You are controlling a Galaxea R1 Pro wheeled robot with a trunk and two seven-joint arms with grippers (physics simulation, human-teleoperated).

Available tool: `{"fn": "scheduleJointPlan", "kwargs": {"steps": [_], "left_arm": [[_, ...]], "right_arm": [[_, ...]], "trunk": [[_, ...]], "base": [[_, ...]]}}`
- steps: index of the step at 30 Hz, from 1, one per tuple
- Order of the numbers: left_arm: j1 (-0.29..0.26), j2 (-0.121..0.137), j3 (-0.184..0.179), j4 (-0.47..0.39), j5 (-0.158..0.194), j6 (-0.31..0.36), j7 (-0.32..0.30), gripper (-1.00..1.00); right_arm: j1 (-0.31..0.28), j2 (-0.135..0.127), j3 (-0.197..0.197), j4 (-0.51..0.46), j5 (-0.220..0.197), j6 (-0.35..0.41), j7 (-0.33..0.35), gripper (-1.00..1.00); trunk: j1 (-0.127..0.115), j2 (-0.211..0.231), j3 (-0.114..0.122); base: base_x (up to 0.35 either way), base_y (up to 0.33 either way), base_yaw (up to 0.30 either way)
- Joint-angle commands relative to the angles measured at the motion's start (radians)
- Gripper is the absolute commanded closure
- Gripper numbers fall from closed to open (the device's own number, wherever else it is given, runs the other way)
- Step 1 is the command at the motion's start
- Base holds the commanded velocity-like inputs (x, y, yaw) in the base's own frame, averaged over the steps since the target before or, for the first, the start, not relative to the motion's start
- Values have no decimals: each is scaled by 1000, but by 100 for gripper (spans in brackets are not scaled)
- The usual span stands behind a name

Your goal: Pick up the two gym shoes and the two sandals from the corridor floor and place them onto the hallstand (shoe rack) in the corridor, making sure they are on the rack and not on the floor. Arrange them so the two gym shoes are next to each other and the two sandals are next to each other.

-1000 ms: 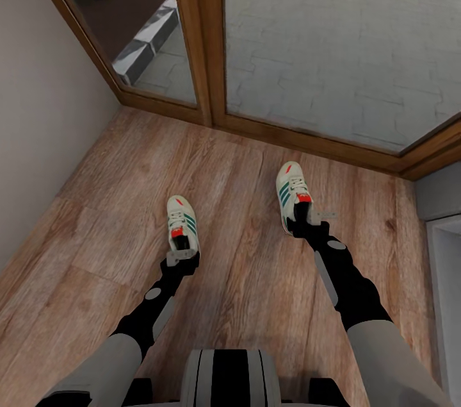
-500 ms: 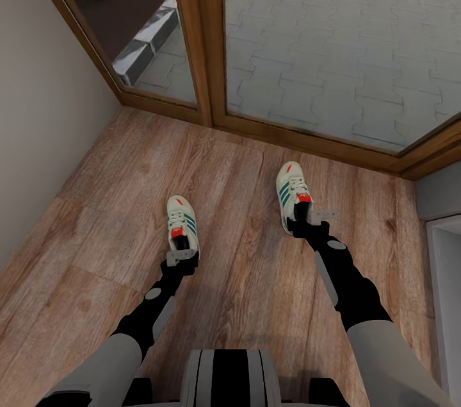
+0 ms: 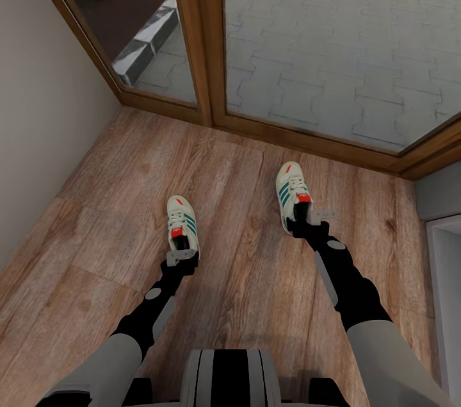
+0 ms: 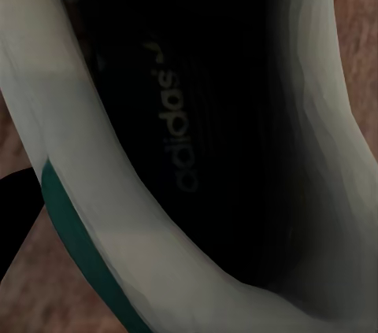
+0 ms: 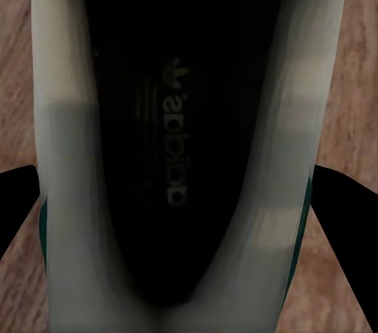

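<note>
Two gym shoes sit well apart on the corridor floor (image 3: 115, 221): left gym shoe (image 3: 182, 222) at the left end effector (image 3: 182, 257), right gym shoe (image 3: 292, 192) at the right end effector (image 3: 306, 222). Neither grip state can be told.

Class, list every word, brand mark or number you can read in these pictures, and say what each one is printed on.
"adidas", with a trefoil logo beside it, on the dark insole of the left gym shoe.
"adidas", with a trefoil logo, on the dark insole of the right gym shoe.
Head view: the red tongue patches on both shoes are too small to read; no other text shows.
</note>
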Motion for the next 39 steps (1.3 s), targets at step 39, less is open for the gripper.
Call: {"fn": "scheduleJointPlan", "kwargs": {"steps": [39], "left_arm": [[0,-1,3,-3,6,-1,-5,100]], "right_arm": [[0,0,1,-2,0,6,-3,100]], "trunk": [[0,0,0]], "base": [[0,0,0]]}}
